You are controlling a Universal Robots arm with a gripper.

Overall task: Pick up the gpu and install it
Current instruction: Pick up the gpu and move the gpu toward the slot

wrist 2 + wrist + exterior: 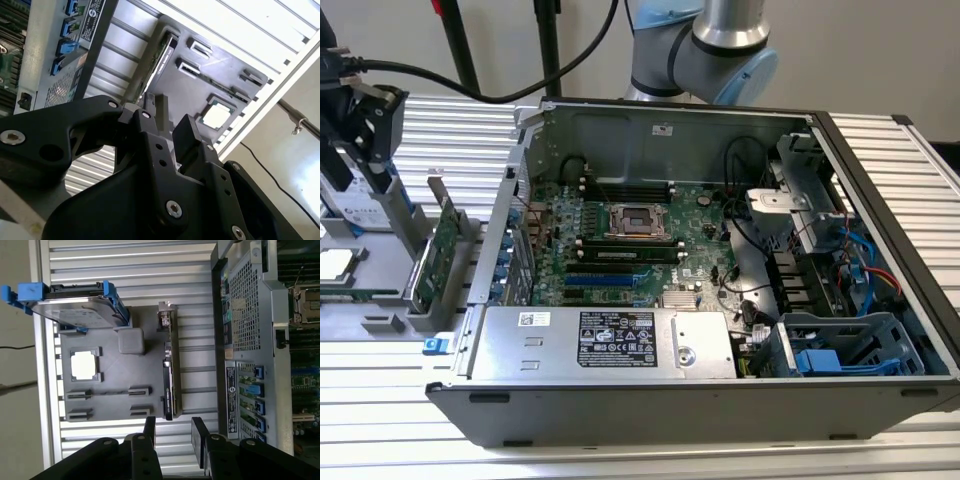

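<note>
In the exterior view, starting at the far left, the gripper [365, 165] hangs with its fingers spread and nothing between them, just in front of the hard drive [360, 215]. The gpu [438, 250] lies at about five o'clock from it, near but clearly apart. The card stands on its long edge in a slot of the gray holder [382, 322]. Its long axis runs from one o'clock to seven o'clock, with the metal bracket at the one o'clock end. Further right, at three o'clock, sits the open computer case [620, 410]. In the first wrist view the card's thin edge lines up with the gap between the fingers [149, 427].
</note>
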